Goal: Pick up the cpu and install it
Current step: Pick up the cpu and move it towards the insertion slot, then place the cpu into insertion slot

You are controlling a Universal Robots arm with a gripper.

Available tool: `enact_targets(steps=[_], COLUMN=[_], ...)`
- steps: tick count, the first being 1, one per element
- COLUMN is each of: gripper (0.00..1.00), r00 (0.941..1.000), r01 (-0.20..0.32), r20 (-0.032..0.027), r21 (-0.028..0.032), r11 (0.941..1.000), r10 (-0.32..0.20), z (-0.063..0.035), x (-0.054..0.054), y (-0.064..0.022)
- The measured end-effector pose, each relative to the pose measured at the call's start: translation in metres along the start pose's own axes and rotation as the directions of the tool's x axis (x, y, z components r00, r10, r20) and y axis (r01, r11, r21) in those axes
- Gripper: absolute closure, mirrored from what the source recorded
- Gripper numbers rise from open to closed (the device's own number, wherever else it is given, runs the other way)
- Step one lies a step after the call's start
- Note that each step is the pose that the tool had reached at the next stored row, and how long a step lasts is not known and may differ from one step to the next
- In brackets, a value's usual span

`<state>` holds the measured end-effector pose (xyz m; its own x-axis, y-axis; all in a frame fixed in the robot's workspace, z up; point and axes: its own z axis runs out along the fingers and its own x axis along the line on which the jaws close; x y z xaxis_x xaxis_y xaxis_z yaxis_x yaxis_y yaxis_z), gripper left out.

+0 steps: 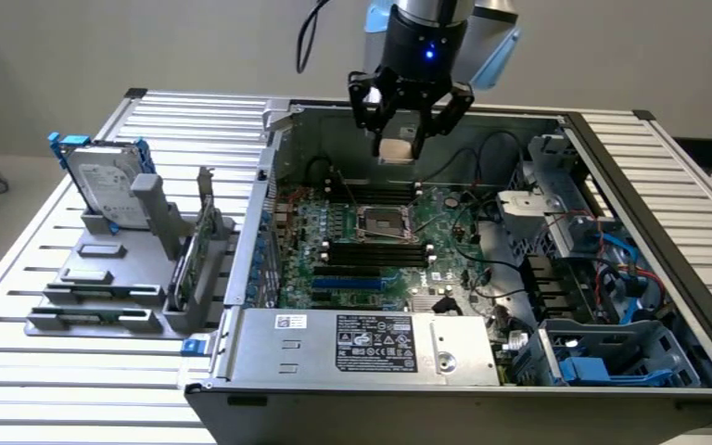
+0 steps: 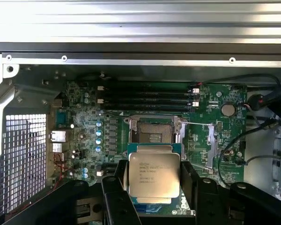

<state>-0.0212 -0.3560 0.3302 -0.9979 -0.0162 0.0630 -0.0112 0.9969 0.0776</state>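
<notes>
A slatted metal worktop (image 1: 34, 371) carries an open computer case (image 1: 653, 158) lying on its side. Reading the exterior view as a clock face centred on the case, a grey stand (image 1: 108, 278) sits on the worktop at about nine o'clock. A silver hard drive (image 1: 103, 181) with blue brackets leans upright at the stand's far end.

Inside the case, a green board (image 1: 331, 232) (image 2: 84, 122) covers the floor toward the nine o'clock side. A metal box with a black label (image 1: 375, 343) lies along the six o'clock edge, and blue plastic bays (image 1: 603, 362) sit at about four o'clock. Near the board's middle is a dark metal-framed square socket (image 1: 382, 222) (image 2: 154, 129), with rows of black memory slots (image 2: 145, 96) beside it.

The robot arm reaches in from twelve o'clock, and its black pincer (image 1: 399, 146) (image 2: 154, 187) hangs in the air above the far part of the case. It is clamped on the cpu (image 1: 396, 148) (image 2: 154, 176), one dark finger (image 2: 118, 187) pressing each of two opposite edges.

In the exterior view the chip shows as a small pale tan block between the fingertips, at twelve o'clock from the socket and clear of the board. In the wrist view its silvery printed top faces the camera, with the socket just beyond its edge.
</notes>
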Motion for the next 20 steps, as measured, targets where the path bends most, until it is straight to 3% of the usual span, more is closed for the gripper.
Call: enact_targets(steps=[3,20], gripper=[0.45,0.45], r00=[1.0,1.0], r01=[0.0,0.0], r20=[0.0004,-0.0011], r21=[-0.0007,-0.0005], r11=[1.0,1.0], r10=[0.0,0.0], z=[0.0053,0.0054], x=[-0.0012,-0.0013], y=[0.0013,0.0013])
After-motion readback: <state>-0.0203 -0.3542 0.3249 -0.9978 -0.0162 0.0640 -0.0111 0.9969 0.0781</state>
